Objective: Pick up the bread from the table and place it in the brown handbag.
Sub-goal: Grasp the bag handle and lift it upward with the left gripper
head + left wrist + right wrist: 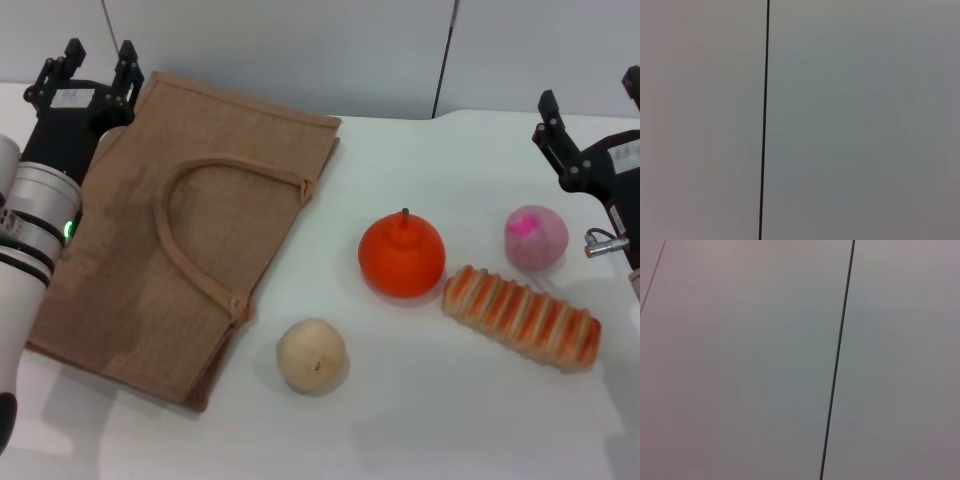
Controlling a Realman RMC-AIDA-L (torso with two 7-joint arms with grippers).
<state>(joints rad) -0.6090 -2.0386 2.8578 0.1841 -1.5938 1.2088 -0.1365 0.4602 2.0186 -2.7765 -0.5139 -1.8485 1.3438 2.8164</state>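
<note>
Just below and inward of the right end effector [590, 120], which stood wide open and empty, the bread [522, 317] lay on the tabletop [420, 420] beside a pink ball [536, 237]. Best gripped across its middle, I reckoned. The left end effector [88, 72], open too, hung by the bag [190, 230].

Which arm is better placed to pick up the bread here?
The right. The bread lies on the table just below the right gripper, while the left gripper sits beyond the brown handbag, across the scene.
</note>
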